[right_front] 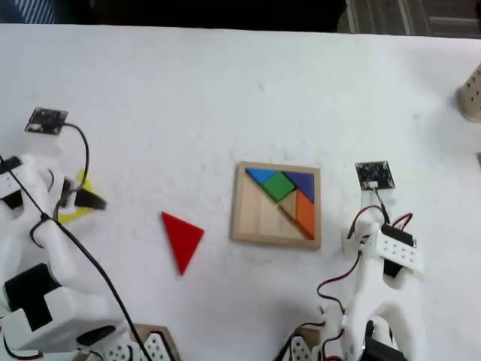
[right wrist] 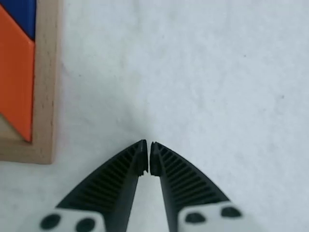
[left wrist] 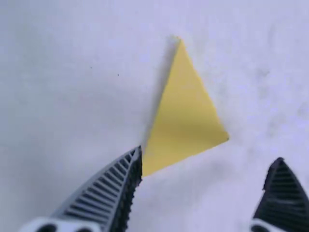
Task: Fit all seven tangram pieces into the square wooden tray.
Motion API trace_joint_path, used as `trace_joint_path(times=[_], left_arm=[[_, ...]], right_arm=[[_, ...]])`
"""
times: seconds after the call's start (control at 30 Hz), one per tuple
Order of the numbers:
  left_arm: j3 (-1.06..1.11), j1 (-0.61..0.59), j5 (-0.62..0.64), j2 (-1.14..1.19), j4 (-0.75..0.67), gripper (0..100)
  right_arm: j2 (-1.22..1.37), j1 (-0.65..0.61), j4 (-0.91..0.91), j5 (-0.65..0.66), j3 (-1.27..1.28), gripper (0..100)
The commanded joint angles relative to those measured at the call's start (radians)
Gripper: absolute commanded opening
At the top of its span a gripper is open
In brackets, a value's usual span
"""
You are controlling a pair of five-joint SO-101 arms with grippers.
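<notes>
The square wooden tray [right_front: 239, 218] lies mid-table with blue, green, dark blue, orange and tan pieces filling its upper right half. A red triangle [right_front: 181, 237] lies flat to the tray's left. Farther left, a yellow triangle [left wrist: 183, 113] lies on the table, partly hidden under the left arm in the high view [right_front: 76, 213]. My left gripper [left wrist: 207, 166] is open just over that yellow triangle's near edge, one fingertip [left wrist: 133, 162] touching its corner. My right gripper [right wrist: 148, 157] is shut on nothing, on bare table beside the tray's edge [right wrist: 46, 96].
A perforated beige object [right_front: 471, 94] stands at the table's far right edge. Small circuit boards with cables sit beside each arm, one at the left [right_front: 46, 120] and one at the right [right_front: 374, 175]. White table extends behind the tray.
</notes>
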Motion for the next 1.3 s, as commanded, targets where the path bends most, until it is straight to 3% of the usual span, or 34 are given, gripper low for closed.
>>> trace_joint_path(times=[0.0, 0.2, 0.53, 1.03, 1.27], left_arm=[[-0.002, 0.035, 0.017, -0.004, -0.031, 39], [0.003, 0.035, -0.002, 0.007, -0.086, 39], [-0.117, 0.035, -0.035, 0.214, -0.08, 39], [-0.121, 0.051, -0.103, 0.262, -0.086, 39], [-0.121, 0.105, -0.103, 0.263, -0.086, 18]], right_arm=[[-0.038, -0.01, 0.013, 0.009, -0.005, 1.9], [-0.038, -0.01, 0.013, 0.009, -0.005, 1.9], [-0.038, -0.01, 0.013, 0.009, -0.005, 1.9], [-0.038, -0.012, 0.013, 0.009, -0.005, 1.9], [-0.038, -0.012, 0.013, 0.009, -0.005, 1.9]])
